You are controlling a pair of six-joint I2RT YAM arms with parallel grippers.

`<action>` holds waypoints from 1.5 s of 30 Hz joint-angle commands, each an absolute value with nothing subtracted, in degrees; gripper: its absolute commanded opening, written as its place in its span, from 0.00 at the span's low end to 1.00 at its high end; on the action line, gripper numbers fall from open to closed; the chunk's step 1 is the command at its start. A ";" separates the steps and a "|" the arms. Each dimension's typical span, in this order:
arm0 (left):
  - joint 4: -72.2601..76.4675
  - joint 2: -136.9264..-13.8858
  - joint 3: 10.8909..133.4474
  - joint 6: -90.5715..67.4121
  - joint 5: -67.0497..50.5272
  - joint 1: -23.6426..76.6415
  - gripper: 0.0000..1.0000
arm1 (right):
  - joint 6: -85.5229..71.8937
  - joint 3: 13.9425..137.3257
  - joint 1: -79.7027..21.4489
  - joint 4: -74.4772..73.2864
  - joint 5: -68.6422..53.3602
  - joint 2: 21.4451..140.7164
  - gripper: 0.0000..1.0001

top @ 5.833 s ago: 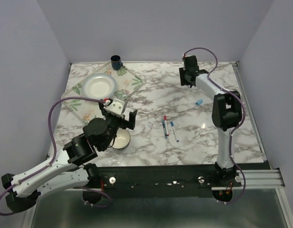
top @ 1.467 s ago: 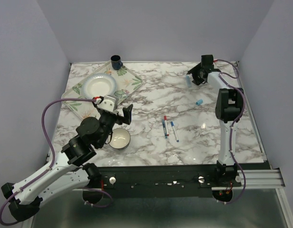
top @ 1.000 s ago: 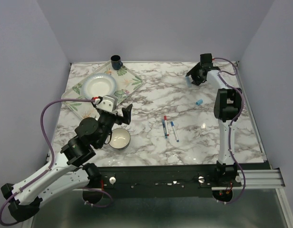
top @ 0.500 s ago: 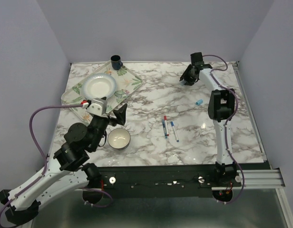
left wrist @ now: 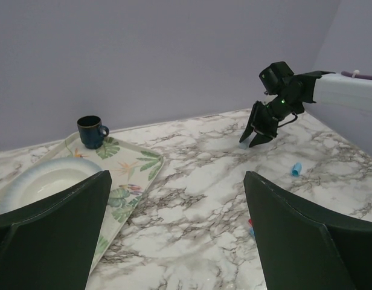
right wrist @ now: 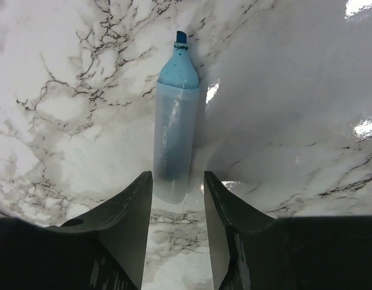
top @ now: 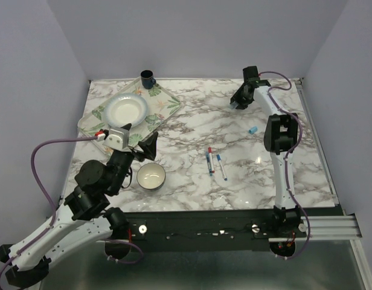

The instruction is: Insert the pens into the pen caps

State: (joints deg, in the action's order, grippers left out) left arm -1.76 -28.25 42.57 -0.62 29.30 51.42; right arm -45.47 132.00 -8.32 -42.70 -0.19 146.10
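Though print on the light blue pen (right wrist: 174,127) is visible, the pen lies on the marble (right wrist: 83,90) between the right gripper (right wrist: 177,175) fingers, can't tell if pinched. Meanwhile the left gripper (left wrist: 177,175) is spread wide; cup (top: 147,77) sits on the tray (top: 165,106).

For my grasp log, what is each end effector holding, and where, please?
Left end effector: nothing. Right end effector straddles the light blue pen's rear end; hold uncertain.
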 commanded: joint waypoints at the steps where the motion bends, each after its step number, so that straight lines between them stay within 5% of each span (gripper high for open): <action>1: -0.26 -27.16 41.84 -0.35 30.67 51.15 0.99 | -47.02 134.56 -8.35 -45.79 1.41 148.62 0.41; 14: -0.26 -25.40 41.40 1.05 31.03 51.15 0.99 | -43.86 133.25 -8.70 -47.29 -2.36 147.92 0.15; 24: -1.57 -26.10 42.10 -3.68 27.69 51.15 0.99 | -35.78 102.51 -12.56 -33.87 -7.38 131.24 0.01; 33: -12.29 -31.46 48.68 -11.25 24.35 51.15 0.96 | -31.29 77.10 -16.17 -30.40 2.95 116.56 0.03; 45: -12.73 -27.07 48.77 -11.07 27.95 51.15 0.98 | -30.94 71.72 -22.41 -31.65 4.57 113.29 0.08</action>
